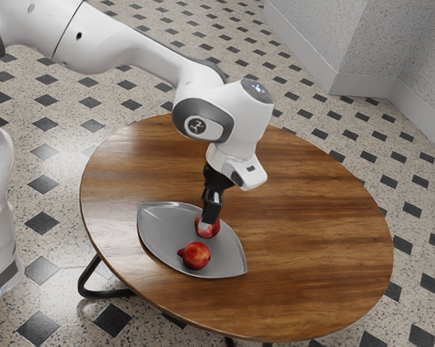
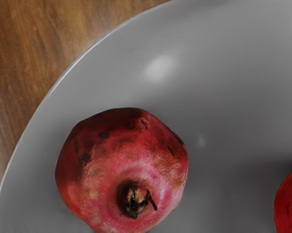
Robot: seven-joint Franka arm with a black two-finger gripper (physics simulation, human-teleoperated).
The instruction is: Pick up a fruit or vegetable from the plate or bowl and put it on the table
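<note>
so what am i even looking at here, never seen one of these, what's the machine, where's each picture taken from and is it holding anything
The machine is one robot arm, white and jointed, ending in a black gripper that works like a hand. Both pictures are simulator renders. The exterior view looks on from beside the arm; the wrist view comes from a camera on its hand, looking down.

On the round wooden table lies a grey plate with two red fruits, which look like pomegranates. The gripper is right at one fruit; the other fruit lies beside it on the plate. I can't tell whether the gripper has hold of the first one.
</note>
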